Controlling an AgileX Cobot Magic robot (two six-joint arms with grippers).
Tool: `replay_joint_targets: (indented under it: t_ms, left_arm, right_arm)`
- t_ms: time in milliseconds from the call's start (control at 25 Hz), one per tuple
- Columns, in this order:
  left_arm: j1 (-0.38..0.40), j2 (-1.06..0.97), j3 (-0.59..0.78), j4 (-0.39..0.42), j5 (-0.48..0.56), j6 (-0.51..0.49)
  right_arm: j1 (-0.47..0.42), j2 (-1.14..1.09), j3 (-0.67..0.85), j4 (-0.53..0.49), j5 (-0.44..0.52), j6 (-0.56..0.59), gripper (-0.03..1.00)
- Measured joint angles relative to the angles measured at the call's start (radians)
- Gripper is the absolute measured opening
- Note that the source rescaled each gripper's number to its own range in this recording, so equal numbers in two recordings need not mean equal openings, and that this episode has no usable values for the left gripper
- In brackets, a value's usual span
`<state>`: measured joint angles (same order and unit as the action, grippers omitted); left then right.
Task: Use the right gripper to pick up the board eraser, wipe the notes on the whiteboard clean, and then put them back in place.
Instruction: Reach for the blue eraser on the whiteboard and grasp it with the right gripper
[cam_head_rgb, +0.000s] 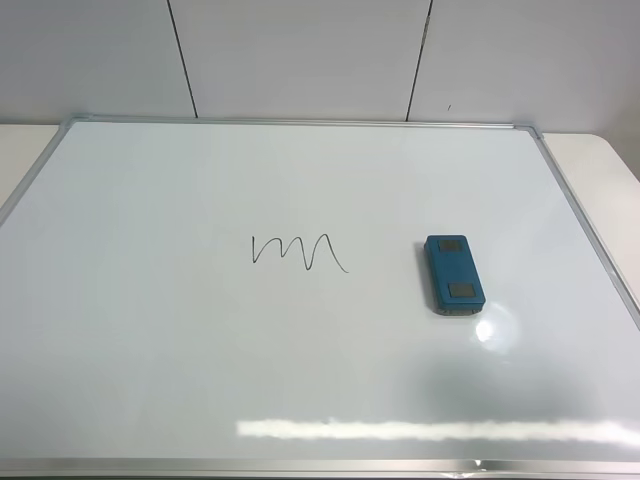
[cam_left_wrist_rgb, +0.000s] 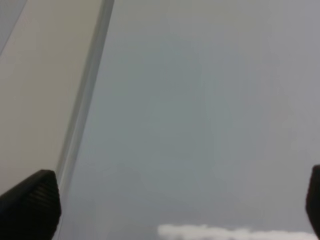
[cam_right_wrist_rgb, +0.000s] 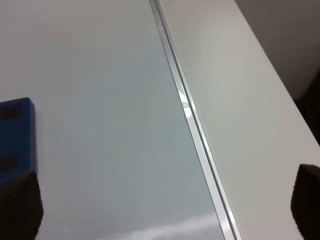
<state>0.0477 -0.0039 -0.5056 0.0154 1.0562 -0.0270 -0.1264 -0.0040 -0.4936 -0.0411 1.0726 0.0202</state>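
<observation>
teal board eraser (cam_head_rgb: 453, 273) lies right of centre on the whiteboard (cam_head_rgb: 150, 350), long axis running up the picture; the right gripper (cam_right_wrist_rgb: 162, 202), wide open and empty, seems offset toward the board's right rim.

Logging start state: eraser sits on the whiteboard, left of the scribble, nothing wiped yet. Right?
Not quite. The board eraser sits to the right of the notes, not the left, as the exterior high view shows. It does lie on the whiteboard, and the notes are unwiped.
</observation>
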Motion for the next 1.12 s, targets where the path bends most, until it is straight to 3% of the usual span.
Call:
replay_joint_targets:
  t_ms: [1120]
  left_arm:
    - [0.0,0.0,0.0,0.001,0.0,0.0]
  right_arm:
    - [0.0,0.0,0.0,-0.007,0.0,0.0,1.0]
